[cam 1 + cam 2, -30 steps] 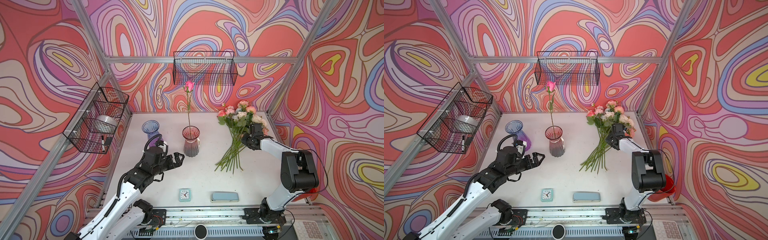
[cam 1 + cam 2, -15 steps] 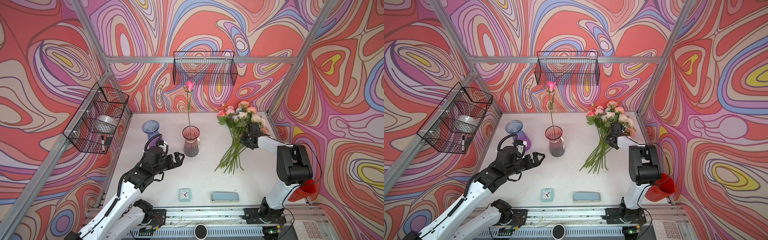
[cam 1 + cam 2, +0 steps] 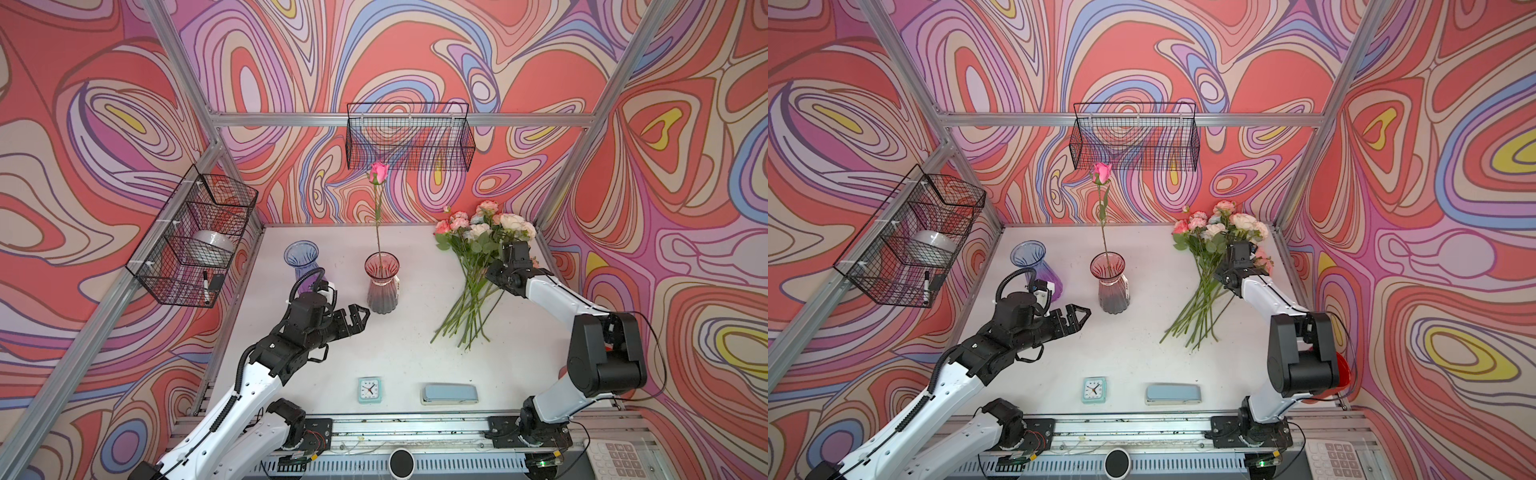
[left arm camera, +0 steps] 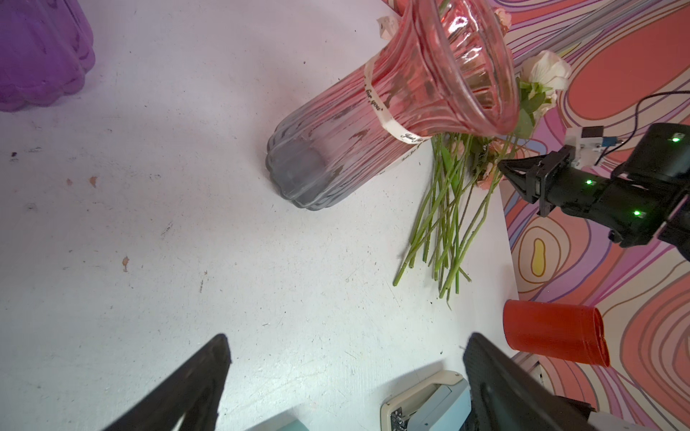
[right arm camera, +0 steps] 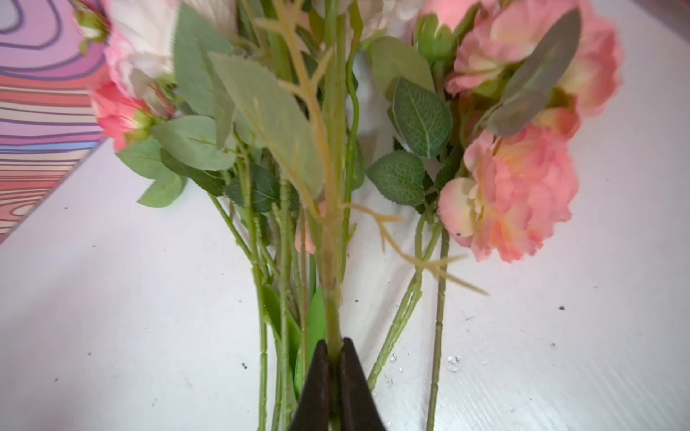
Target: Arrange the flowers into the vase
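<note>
A pink ribbed glass vase (image 3: 382, 286) (image 3: 1112, 286) (image 4: 373, 123) stands mid-table with one tall pink rose (image 3: 379, 172) (image 3: 1101, 172) upright in it. The other flowers (image 3: 473, 257) (image 3: 1204, 266) (image 4: 448, 209) lie in a bunch on the right, heads (image 5: 515, 194) toward the back wall. My right gripper (image 3: 509, 246) (image 3: 1236, 248) (image 5: 335, 345) is shut on one thick green stem (image 5: 332, 261) of that bunch, just below the leaves. To the left of the vase and apart from it hovers my left gripper (image 3: 360, 319) (image 3: 1083, 319) (image 4: 347, 339), open and holding nothing.
A blue-purple vase (image 3: 302, 266) (image 3: 1034, 266) stands behind my left arm. A small clock (image 3: 369, 390) and a pale blue stapler (image 3: 449, 394) lie near the front edge. Wire baskets (image 3: 409, 141) (image 3: 195, 237) hang on the back and left walls. A red cup (image 4: 552, 332) sits past the table's right edge.
My right gripper's jaws have closed on a stem in the bunch, and that arm's elbow has shifted slightly. The left arm has not moved.
</note>
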